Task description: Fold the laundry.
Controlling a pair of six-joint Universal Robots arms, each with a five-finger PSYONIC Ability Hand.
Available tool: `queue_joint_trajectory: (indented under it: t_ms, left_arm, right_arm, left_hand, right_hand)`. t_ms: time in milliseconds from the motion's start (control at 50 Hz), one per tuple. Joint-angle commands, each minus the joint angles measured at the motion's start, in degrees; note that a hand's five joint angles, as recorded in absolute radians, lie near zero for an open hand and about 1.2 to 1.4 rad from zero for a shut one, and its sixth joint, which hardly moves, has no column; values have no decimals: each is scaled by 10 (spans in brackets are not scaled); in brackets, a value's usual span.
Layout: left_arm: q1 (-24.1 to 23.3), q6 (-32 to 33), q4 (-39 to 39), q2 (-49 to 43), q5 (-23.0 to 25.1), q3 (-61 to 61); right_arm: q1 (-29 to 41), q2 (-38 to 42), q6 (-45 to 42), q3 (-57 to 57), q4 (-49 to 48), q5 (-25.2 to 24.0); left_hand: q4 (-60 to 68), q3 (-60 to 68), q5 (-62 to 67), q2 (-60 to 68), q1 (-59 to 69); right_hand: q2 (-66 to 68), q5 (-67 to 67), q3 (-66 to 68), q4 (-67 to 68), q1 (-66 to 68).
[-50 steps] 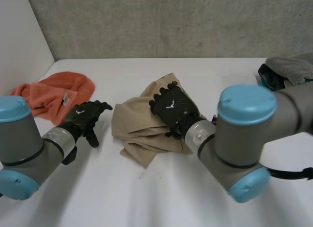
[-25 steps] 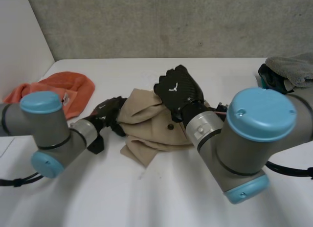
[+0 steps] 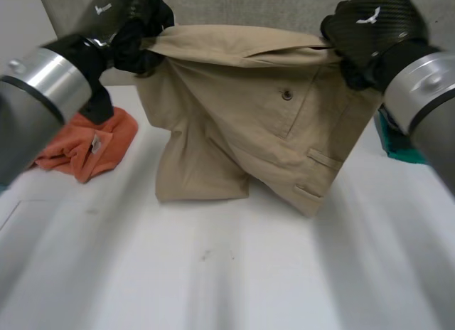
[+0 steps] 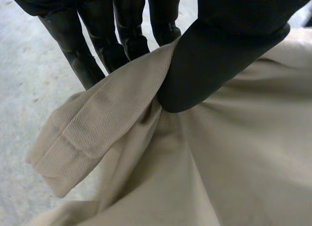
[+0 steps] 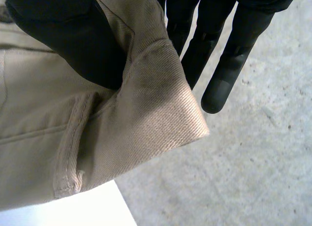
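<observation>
I pinch the beige shorts (image 3: 242,131) sideways, thumb against fingers, a leg end in my left hand (image 3: 131,20), a waistband corner in my right hand (image 3: 370,28), so they hang creased and uneven beneath my palms, still to be folded.

We see a white table (image 3: 234,273) w/ an orange cloth (image 3: 71,148) at approx. 9 o'clock, crumpled, a small white label (image 3: 94,142) on top of it. At 3 o'clock, by the table's edge, sits a teal thing (image 3: 398,141), mostly hidden; we can't tell what it is. A grey concrete wall (image 3: 234,6) stands at 12 o'clock behind the table, and a white side wall (image 3: 18,13) meets it at approx. 10 o'clock. A few dark specks (image 3: 206,255) mark the tabletop nr 6 o'clock.
</observation>
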Motion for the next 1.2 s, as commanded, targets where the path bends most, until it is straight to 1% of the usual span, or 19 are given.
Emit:
queue_joint_trajectory:
  t_ms: [20,80,180,220,320,400,420,480,500,560,600,700,800,900,1040,1100,1120,1180,1200]
  left_arm:
    - [0,159,-141,28,46,11]
    - [-5,201,-177,4,42,20]
    - [-5,229,-183,-88,14,55]
    - [-10,238,-183,-146,-12,98]
    - [-25,273,-155,-234,-29,206]
    - [-38,311,-39,-275,-36,307]
    - [-39,317,40,-277,-42,328]
    - [-39,317,174,-275,-57,326]
    - [-40,315,254,-271,-67,318]
    - [-41,314,322,-260,-74,301]
    - [-39,314,315,-239,-78,276]
    - [-44,313,276,-223,-84,209]
    - [-63,317,244,-184,-128,88]
    - [-77,319,203,-182,-171,-23]
    - [-113,318,139,-207,-179,-103]
    - [-128,318,104,-200,-180,-124]
    - [-129,317,88,-189,-180,-130]
    - [-127,316,64,-158,-179,-138]
    - [-122,314,49,-140,-179,-145]
  right_arm:
    - [-17,-13,36,-50,122,-22]
    - [-24,-5,46,-53,148,-45]
    - [-44,55,64,-57,151,-58]
    - [-46,92,73,-73,149,-58]
    - [-50,184,87,-140,101,-50]
    - [-44,232,104,-214,-22,-18]
    - [-42,235,117,-225,-96,-4]
    - [-42,233,138,-223,-226,2]
    - [-41,228,154,-215,-312,3]
    - [-41,221,162,-197,-392,-1]
    - [-41,220,167,-191,-414,-11]
    - [-42,227,173,-189,-386,-38]
    - [-43,245,172,-159,-312,-49]
    - [-43,279,164,-101,-245,-52]
    - [-43,310,109,-29,-179,-50]
    - [-49,302,82,6,-154,-45]
    - [-48,294,74,25,-148,-45]
    - [-48,277,70,55,-142,-44]
    - [-49,260,71,78,-141,-46]
  left_hand:
    - [113,130,134,117,148]
    - [113,130,134,117,148]
    - [113,130,134,117,148]
    - [113,130,134,117,148]
    - [113,130,134,117,148]
    - [113,130,134,117,148]
    - [113,130,134,117,148]
    - [113,130,134,117,148]
    - [113,130,134,117,148]
    - [113,130,134,117,148]
    - [113,130,134,117,148]
    - [113,130,134,117,148]
    - [113,130,134,117,148]
    - [113,130,134,117,148]
    - [112,128,132,115,147]
    - [28,44,48,31,63]
    - [-53,-36,-32,-49,-17]
    - [-208,-191,-187,-204,-172]
    - [-306,-290,-286,-303,-271]
  right_hand:
    - [127,129,121,115,181]
    - [127,129,121,115,181]
    - [127,129,121,115,181]
    - [127,129,121,115,181]
    - [127,129,121,115,181]
    - [127,129,121,115,181]
    - [127,129,121,115,181]
    - [127,129,121,115,181]
    - [127,129,121,115,181]
    - [127,129,121,115,181]
    - [127,129,121,115,181]
    - [127,129,121,115,181]
    - [127,129,121,115,181]
    - [127,129,121,115,181]
    - [127,129,121,115,181]
    - [127,129,121,115,181]
    - [127,129,121,115,181]
    - [127,129,121,115,181]
    - [127,129,121,115,181]
